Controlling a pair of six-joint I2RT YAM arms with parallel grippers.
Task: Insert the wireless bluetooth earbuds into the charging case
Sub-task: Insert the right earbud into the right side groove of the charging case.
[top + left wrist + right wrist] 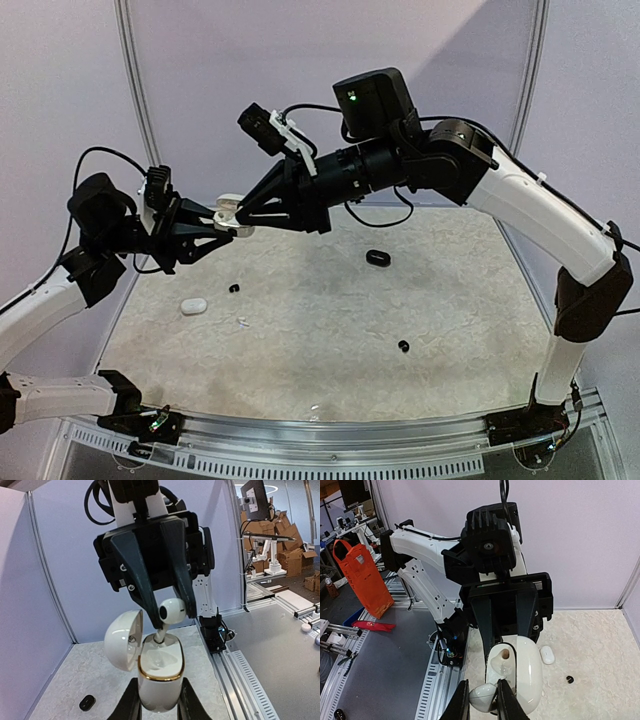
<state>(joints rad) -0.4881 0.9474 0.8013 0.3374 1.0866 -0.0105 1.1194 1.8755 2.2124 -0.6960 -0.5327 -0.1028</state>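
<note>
My left gripper [159,692] is shut on a white charging case [160,672] with a gold rim, held upright above the table. Its lid [122,640] hangs open to the left. My right gripper [483,696] is shut on a glossy white earbud [484,698] from the opposite side. In the left wrist view the earbud [173,611] sits just above the case, its stem reaching down into the far socket. The near socket is empty. In the top view both grippers meet at the case [229,212], at the table's back left.
On the table lie a closed white case [193,306], a black case [377,259], two black earbuds [234,289] [403,346] and a small white earbud [243,322]. Booth walls stand behind and at both sides.
</note>
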